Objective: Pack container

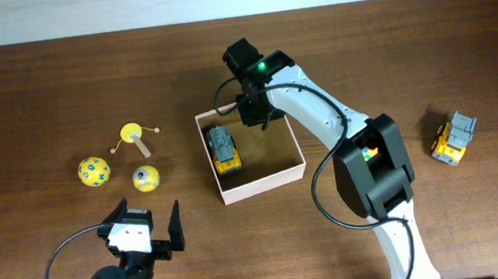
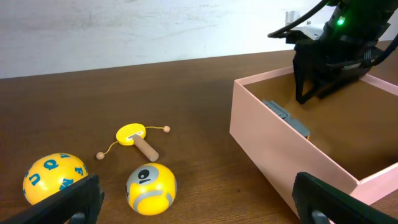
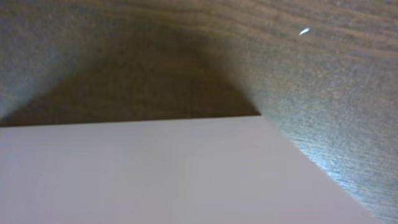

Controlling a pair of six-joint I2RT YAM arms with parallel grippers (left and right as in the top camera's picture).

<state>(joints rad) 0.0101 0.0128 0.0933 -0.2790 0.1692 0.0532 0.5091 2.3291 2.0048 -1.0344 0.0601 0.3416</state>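
Overhead view: the container (image 1: 263, 186) is sitting mid-table, with a yellow-and-grey toy truck (image 1: 224, 149) lying inside along the wall nearest the balls.
Right gripper (image 1: 257, 113): it is hanging at the box's far wall with its jaws standing partly apart. Whether they are pinching the cardboard or holding nothing cannot be told.
Left gripper (image 1: 146, 211): it is waiting released, jaws spread wide, at the table's near edge, apart from the box.
Waiting outside: a blue-spotted ball (image 1: 94, 171), a grey-marked ball (image 1: 145, 178) and a yellow wooden rattle (image 1: 134, 137) are lying beside the box. A second truck (image 1: 453, 138) is sitting well apart on the far side.
Risk at the box: if the right fingers are straddling the wall, a careless lift is likely dragging or tipping the light cardboard and spilling the truck.
Risk at the balls: an off-centre squeeze is probably sending one rolling into its neighbour or away.
Risk at the rattle: its thin beaded cords may be snagging on a finger.
Risk overhead: both arms reaching for the box together could be colliding.
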